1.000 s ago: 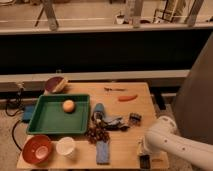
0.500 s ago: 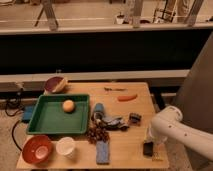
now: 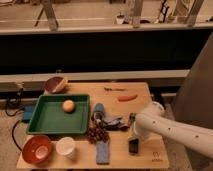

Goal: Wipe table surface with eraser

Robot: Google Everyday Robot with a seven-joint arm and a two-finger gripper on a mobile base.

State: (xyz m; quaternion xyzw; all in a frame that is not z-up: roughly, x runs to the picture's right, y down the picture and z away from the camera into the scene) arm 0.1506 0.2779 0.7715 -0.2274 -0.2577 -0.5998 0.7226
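The table surface [image 3: 117, 105] is a light tan wooden top that fills the middle of the camera view. The eraser [image 3: 133, 146] is a small dark block standing on the table near its front right part. My white arm comes in from the right, and my gripper [image 3: 133, 139] points down onto the eraser's top and is shut on it. The eraser's lower end touches the wood.
A green tray [image 3: 47, 125] holding an orange ball [image 3: 68, 105] lies at the left. A red bowl [image 3: 36, 149], a white cup [image 3: 65, 146], a blue strip [image 3: 102, 152], a dark clump [image 3: 97, 134] and a dark clip [image 3: 131, 120] are nearby. An orange stick [image 3: 127, 98] lies at the back right.
The arm has swung in over the table. The eraser has moved with the gripper from the front right corner, first away from the front edge and then to the left.
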